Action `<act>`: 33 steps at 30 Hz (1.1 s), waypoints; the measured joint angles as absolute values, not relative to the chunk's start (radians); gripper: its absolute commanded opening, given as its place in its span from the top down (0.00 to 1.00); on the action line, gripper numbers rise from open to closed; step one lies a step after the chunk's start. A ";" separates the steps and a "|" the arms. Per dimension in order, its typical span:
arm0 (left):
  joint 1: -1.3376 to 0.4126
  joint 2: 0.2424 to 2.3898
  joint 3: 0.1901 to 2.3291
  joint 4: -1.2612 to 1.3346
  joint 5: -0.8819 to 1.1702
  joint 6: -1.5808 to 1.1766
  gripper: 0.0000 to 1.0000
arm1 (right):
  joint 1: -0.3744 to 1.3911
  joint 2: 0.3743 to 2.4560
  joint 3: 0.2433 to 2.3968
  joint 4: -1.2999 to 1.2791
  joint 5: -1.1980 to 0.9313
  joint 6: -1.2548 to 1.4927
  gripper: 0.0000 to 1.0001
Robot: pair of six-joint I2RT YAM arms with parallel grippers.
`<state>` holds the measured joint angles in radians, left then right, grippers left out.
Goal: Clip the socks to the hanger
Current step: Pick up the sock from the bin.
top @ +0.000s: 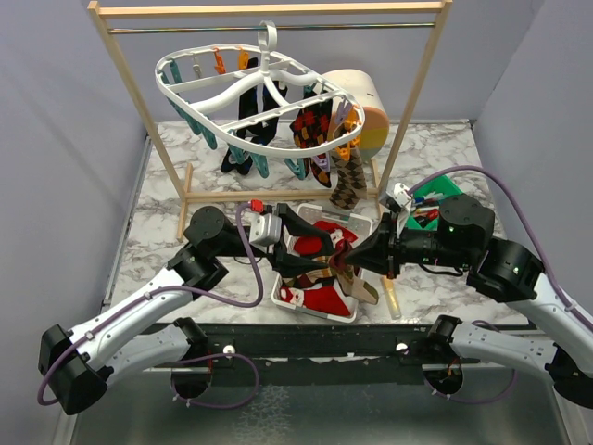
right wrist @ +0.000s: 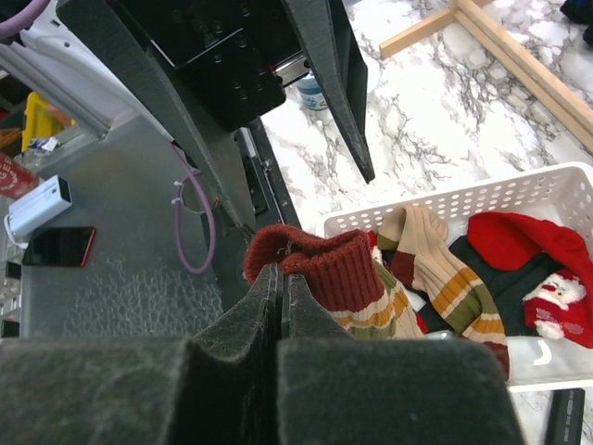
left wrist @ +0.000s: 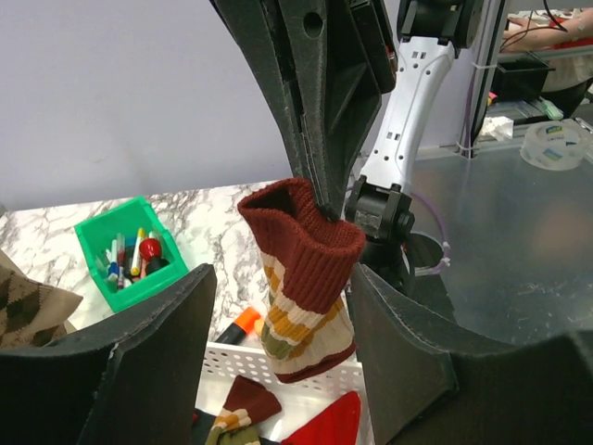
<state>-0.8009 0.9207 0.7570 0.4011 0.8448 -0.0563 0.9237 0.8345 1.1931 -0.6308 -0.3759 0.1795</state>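
The right gripper (right wrist: pixel 281 269) is clamped shut on the cuff of the striped sock (right wrist: pixel 347 278), above the white basket (right wrist: pixel 463 199). The left gripper (left wrist: pixel 283 271) sits open around that sock, not gripping it. Green pen bin (left wrist: pixel 148 286) off to the side.

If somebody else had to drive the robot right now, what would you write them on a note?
Right gripper: shut on the striped sock at its cuff, holding it over the basket.
Left gripper: open, fingers either side of that sock, not gripping.
Done: several socks hang clipped on the hanger.
Left: clip this sock, then the basket socks.
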 measured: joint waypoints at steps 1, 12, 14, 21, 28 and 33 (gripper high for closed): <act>-0.801 0.922 0.758 0.401 0.848 -0.053 0.40 | 0.924 0.836 1.193 -0.631 -0.382 0.178 0.99; -0.805 0.949 0.763 0.390 0.852 -0.025 0.45 | 0.924 0.853 1.192 -0.622 -0.412 0.175 0.99; -0.811 0.951 0.763 0.383 0.853 -0.024 0.46 | 0.924 0.855 1.190 -0.621 -0.413 0.175 0.99; -0.831 0.952 0.763 0.365 0.857 -0.018 0.46 | 0.924 0.860 1.185 -0.611 -0.417 0.175 0.99; -0.833 0.952 0.774 0.341 0.861 0.005 0.45 | 0.924 0.862 1.182 -0.601 -0.417 0.175 0.99; -0.833 0.952 0.794 0.288 0.862 0.040 0.46 | 0.924 0.862 1.179 -0.600 -0.416 0.175 0.99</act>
